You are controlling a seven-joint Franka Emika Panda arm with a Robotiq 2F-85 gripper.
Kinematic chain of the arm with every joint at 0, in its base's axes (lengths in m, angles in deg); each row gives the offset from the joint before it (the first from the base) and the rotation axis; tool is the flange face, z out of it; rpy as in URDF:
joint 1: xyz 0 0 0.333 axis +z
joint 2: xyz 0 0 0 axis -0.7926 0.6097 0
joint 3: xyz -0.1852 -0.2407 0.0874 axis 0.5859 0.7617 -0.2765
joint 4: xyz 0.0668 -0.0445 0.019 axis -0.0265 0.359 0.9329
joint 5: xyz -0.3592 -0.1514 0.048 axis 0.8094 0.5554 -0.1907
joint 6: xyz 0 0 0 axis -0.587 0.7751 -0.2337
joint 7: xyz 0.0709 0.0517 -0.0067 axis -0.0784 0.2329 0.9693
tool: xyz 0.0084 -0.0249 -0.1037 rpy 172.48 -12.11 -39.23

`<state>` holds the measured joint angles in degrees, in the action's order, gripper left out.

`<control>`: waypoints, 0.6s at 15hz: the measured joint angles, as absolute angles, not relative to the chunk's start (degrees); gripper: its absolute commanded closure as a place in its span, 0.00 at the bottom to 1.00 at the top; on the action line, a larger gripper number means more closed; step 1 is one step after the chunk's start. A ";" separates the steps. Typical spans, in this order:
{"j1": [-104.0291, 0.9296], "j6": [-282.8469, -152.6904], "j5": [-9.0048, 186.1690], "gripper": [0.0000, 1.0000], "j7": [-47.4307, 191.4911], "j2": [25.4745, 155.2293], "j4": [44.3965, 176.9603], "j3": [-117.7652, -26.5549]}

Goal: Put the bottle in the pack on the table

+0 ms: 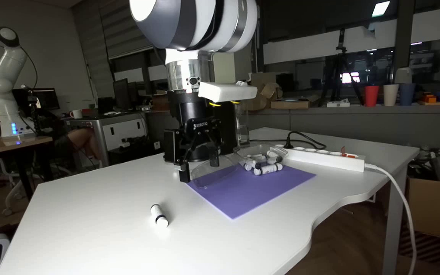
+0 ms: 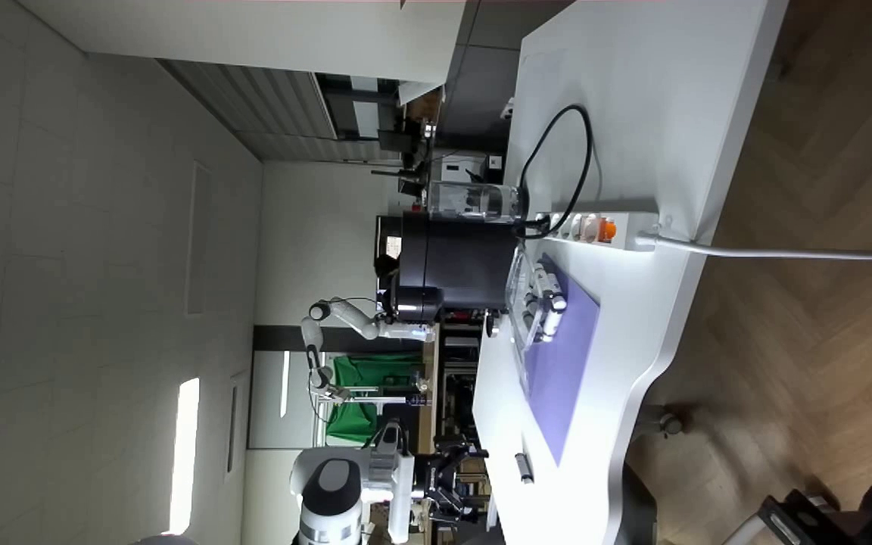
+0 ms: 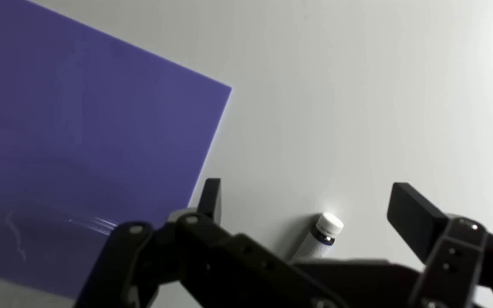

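The bottle point(image 1: 159, 216) is small and white with a dark band below its white cap. It lies on its side on the white table point(image 1: 101, 206), off the purple mat; it also shows in an exterior view point(image 2: 524, 468). My gripper point(image 1: 199, 165) is open and empty, above the table. In the wrist view the gripper point(image 3: 310, 205) has the bottle's cap end point(image 3: 329, 225) below, between its spread fingers; the rest is hidden by the gripper. The pack point(image 1: 267, 169), several small bottles in a clear plastic tray, sits on the mat; it also shows in an exterior view point(image 2: 547, 303).
The purple mat point(image 1: 243, 198) bears the pack and its clear open lid point(image 1: 214, 178). A white power strip point(image 1: 325, 159) with a black cable point(image 1: 308, 134) lies beside it. A tall black machine point(image 2: 470, 257) stands behind the pack. The table edge point(image 1: 311, 233) curves inward.
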<state>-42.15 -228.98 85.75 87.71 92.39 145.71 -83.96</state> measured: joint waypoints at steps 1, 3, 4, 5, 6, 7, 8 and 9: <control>-42.35 -229.10 85.53 0.00 86.92 93.61 143.87 -83.93; -42.56 -229.23 84.30 0.00 84.55 97.13 139.08 -83.91; -42.54 -229.04 83.39 0.00 83.07 99.20 136.46 -83.92; -42.43 -228.54 82.43 0.00 81.47 101.52 133.67 -83.95; -42.29 -227.81 81.51 0.00 79.90 103.92 130.83 -84.05; -42.05 -226.82 80.56 0.00 78.22 106.31 128.06 -84.15; -41.77 -225.80 79.64 0.00 76.64 108.47 125.54 -84.29; -41.49 -224.82 78.73 0.00 75.07 110.55 123.18 -84.51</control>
